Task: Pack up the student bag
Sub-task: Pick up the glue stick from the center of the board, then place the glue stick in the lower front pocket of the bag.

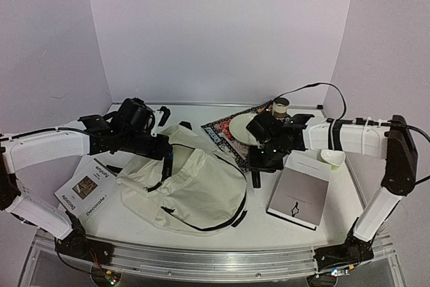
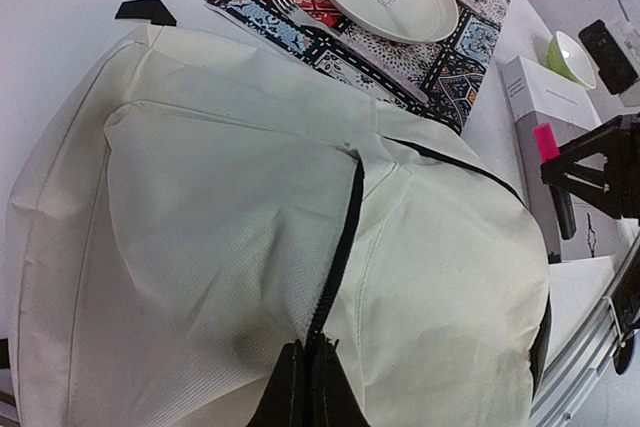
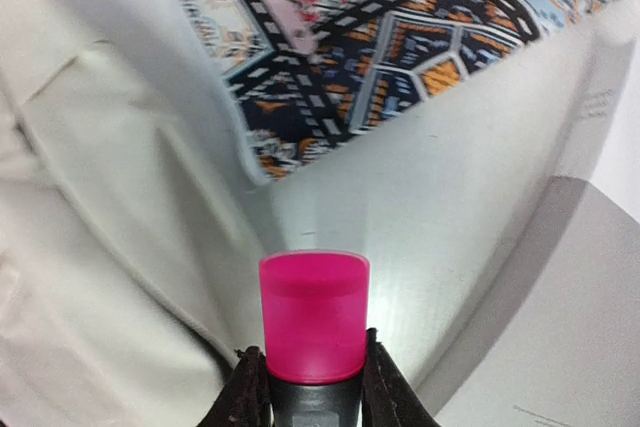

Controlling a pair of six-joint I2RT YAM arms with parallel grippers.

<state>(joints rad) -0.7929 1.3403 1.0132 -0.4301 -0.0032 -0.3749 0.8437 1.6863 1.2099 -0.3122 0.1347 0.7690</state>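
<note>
The student bag (image 1: 195, 186), a cream fabric backpack with a black zipper, lies flat in the middle of the table. It fills the left wrist view as the student bag (image 2: 200, 197). My left gripper (image 2: 315, 352) is shut on the zipper's end at the bag's upper left edge; from above the left gripper (image 1: 165, 150) sits there. My right gripper (image 3: 313, 362) is shut on a black highlighter with a pink cap (image 3: 313, 317), held just right of the bag. From above, the highlighter (image 1: 256, 178) hangs below the right gripper (image 1: 261, 165).
A patterned placemat (image 1: 216, 129) at the back holds a white plate (image 1: 243, 128), with a fork (image 2: 300, 12) beside the plate. A cup (image 1: 281, 107) stands behind. A grey book (image 1: 301, 189) and a green bowl (image 1: 331, 158) lie right. A magazine (image 1: 91, 189) lies left.
</note>
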